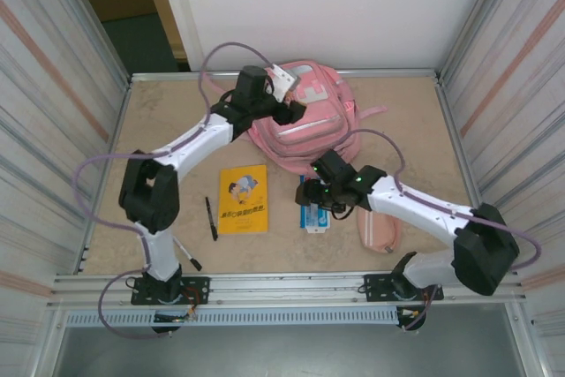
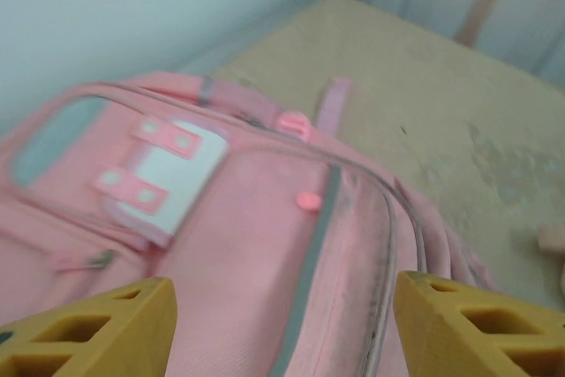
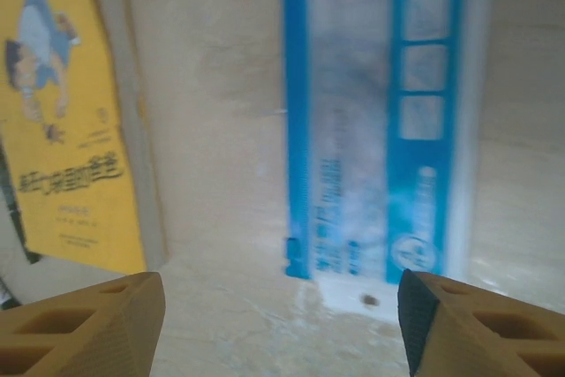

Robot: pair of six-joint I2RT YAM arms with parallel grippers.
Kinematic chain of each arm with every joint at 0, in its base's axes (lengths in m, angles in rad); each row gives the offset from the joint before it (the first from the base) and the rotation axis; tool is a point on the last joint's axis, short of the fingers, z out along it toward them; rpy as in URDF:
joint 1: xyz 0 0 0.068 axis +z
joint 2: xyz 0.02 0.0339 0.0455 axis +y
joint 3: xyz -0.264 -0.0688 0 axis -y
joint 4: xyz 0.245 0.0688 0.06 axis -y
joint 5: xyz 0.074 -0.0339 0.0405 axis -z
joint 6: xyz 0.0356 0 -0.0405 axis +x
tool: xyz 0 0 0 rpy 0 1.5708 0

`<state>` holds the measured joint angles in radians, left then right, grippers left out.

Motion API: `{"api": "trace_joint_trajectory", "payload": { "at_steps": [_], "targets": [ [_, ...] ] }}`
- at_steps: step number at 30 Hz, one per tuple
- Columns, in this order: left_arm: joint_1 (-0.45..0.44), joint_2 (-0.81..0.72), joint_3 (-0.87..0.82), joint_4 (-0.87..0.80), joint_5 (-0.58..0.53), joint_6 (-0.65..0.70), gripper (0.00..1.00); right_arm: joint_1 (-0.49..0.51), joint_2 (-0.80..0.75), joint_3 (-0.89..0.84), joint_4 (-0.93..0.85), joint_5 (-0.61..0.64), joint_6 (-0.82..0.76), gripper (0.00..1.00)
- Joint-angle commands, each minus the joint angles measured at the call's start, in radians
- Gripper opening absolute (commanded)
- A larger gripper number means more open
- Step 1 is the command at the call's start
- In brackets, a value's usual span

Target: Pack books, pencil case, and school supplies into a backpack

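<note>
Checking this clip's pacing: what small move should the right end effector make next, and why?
Probably ease the right end effector down toward the blue-and-white packet. Its jaws stand open and empty, and the packet lies flat on the table just ahead of them, not yet gripped.

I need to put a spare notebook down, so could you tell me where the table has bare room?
Bare table lies right of the backpack, and in the far left corner beyond the left arm. The middle is crowded: book, pen, packet, pencil case.
</note>
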<state>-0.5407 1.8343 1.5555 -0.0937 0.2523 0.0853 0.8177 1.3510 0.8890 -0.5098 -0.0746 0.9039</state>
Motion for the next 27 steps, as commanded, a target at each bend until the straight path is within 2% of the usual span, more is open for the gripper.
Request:
{"api": "trace_joint_trajectory", "payload": {
  "at_steps": [1,3,5,9,12,15,18,22,25,27],
  "targets": [
    [0.037,-0.14,0.006,-0.173,-0.216,-0.221,0.66,0.046,0.081,0.039,0.112,0.015,0.006,0.66],
    [0.075,-0.209,-0.044,-0.294,-0.264,-0.361,0.65,0.074,0.145,0.061,0.144,0.019,0.022,0.66],
    [0.124,-0.281,-0.114,-0.394,-0.244,-0.444,0.65,0.087,0.218,0.095,0.163,0.003,0.023,0.67],
    [0.236,-0.396,-0.279,-0.552,-0.091,-0.477,0.62,0.113,0.354,0.198,0.18,-0.064,0.018,0.67],
    [0.292,-0.417,-0.367,-0.658,-0.015,-0.449,0.62,0.13,0.439,0.253,0.217,-0.104,0.012,0.67],
    [0.337,-0.407,-0.45,-0.697,0.042,-0.446,0.62,0.126,0.526,0.303,0.226,-0.16,0.017,0.6],
    [0.36,-0.361,-0.511,-0.638,0.152,-0.444,0.61,0.126,0.591,0.358,0.213,-0.166,0.012,0.53],
    [0.353,-0.236,-0.506,-0.627,0.2,-0.449,0.62,0.116,0.671,0.426,0.159,-0.136,0.003,0.36],
    [0.345,-0.149,-0.481,-0.627,0.225,-0.449,0.62,0.118,0.672,0.414,0.132,-0.082,0.01,0.35],
    [0.344,-0.117,-0.464,-0.643,0.2,-0.454,0.62,0.117,0.659,0.388,0.136,-0.07,0.016,0.35]
  ]
}}
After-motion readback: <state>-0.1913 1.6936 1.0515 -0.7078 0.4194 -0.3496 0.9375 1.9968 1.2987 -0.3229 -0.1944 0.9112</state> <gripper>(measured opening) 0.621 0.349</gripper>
